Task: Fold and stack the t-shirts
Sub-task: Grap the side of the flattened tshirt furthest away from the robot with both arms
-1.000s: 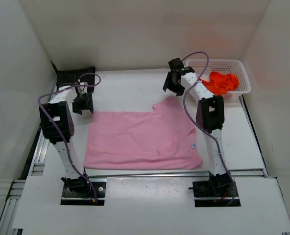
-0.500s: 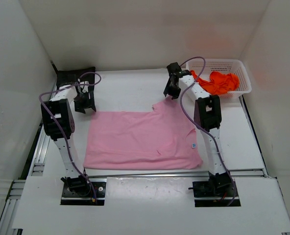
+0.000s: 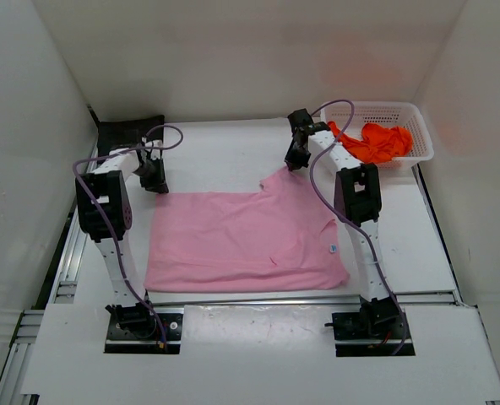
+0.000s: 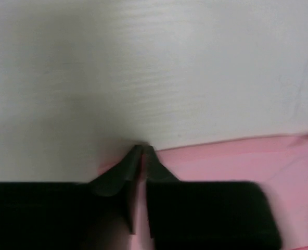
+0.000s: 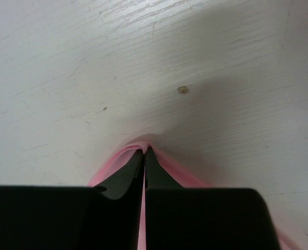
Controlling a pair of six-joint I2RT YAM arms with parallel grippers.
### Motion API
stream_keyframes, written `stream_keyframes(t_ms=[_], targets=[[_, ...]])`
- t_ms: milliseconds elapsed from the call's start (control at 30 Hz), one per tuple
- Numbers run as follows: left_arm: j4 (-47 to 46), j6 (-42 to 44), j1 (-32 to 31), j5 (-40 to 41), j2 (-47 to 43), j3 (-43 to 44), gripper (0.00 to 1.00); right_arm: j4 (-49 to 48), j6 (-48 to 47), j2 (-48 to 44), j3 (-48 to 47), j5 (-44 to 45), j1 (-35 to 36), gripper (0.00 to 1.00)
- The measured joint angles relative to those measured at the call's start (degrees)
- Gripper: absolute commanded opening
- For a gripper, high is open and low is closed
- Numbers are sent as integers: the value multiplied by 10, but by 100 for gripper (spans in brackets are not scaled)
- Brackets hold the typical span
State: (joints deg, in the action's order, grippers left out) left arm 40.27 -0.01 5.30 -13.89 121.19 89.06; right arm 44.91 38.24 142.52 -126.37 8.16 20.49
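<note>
The white table carries the pink t-shirt, spread flat between the two arms. The white mesh basket at the far right corner holds the crumpled orange-red t-shirt, and the black t-shirt lies at the far left corner. The left gripper is closing on the pink t-shirt's far left corner, jaws nearly together. The right gripper is clamped tight on its far right corner.

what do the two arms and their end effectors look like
Both arms are alike: the left arm and right arm have white links, boxy black joint housings and black base mounts. A purple cable loops along each. The left end effector and right end effector are black, each with two fingers tapering to thin wedge tips.
</note>
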Motion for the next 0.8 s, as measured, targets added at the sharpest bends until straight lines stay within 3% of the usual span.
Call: stream_keyframes(t_ms=[233, 433, 500, 533, 800], targets=[[0, -3, -9, -18, -8, -15, 10, -21, -28, -36, 58, 1, 4, 0], [14, -2, -10, 20, -43, -47, 11, -44, -70, -169, 206, 15, 33, 0], [25, 0, -10, 40, -63, -54, 34, -53, -74, -229, 258, 18, 46, 0], [27, -1, -10, 48, -73, -54, 52, -59, -76, -257, 276, 17, 51, 0], [27, -2, -7, 64, -73, -49, 56, -90, -76, -286, 287, 18, 66, 0]])
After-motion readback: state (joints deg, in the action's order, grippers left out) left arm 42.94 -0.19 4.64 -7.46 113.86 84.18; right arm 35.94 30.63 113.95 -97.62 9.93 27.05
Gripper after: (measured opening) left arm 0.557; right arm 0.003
